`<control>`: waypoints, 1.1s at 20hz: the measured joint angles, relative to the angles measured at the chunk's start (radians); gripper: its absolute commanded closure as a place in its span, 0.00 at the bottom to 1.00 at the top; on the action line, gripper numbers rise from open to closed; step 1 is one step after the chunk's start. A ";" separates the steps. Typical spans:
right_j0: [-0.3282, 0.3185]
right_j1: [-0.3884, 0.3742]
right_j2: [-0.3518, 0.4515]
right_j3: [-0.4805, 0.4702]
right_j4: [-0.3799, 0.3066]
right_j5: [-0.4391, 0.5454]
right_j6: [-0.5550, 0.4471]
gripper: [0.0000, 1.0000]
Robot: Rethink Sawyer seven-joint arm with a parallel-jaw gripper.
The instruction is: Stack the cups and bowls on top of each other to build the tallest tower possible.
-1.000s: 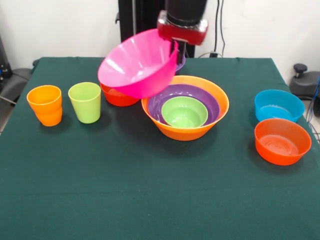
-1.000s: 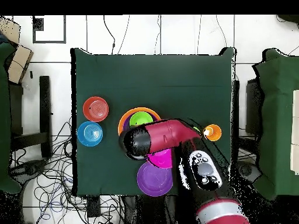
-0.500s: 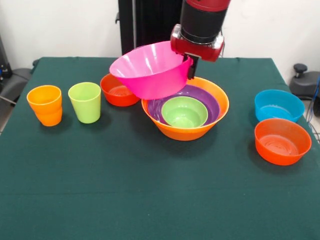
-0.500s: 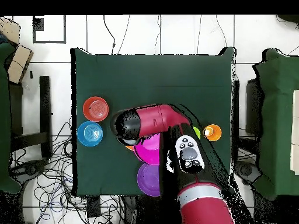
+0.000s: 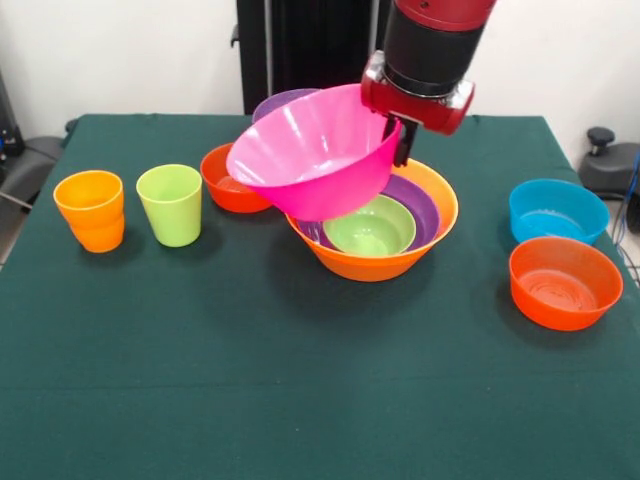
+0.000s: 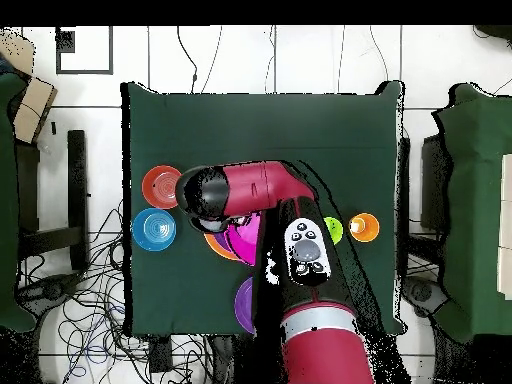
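Tool gripping the rim of the tilted large pink bowl, held above the yellow-orange bowl, apparently not touching it, purple bowl and small lime-green bowl nested inside

Setting — we log this as a robotics lab: a green-clothed table on a white tiled floor, loose cables tangled round its edges, bare white walls — a red and black arm overhead.

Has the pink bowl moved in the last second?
Yes. In the front view the pink bowl, held by the gripper, shifted right, now overlapping the orange bowl and tower.
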 measured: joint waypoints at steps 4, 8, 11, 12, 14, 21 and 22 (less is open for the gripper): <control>0.033 0.022 -0.032 -0.051 0.030 0.015 0.009 1.00; 0.064 0.048 -0.057 -0.109 0.050 0.038 0.012 1.00; 0.091 0.068 -0.081 -0.155 0.071 0.049 0.012 0.00; 0.095 0.070 -0.086 -0.161 0.075 0.049 0.012 0.00; 0.100 0.074 -0.094 -0.170 0.085 0.049 0.012 0.00; 0.111 0.079 -0.128 -0.184 0.131 0.049 0.012 0.00; 0.111 0.078 -0.133 -0.184 0.135 0.049 0.012 0.00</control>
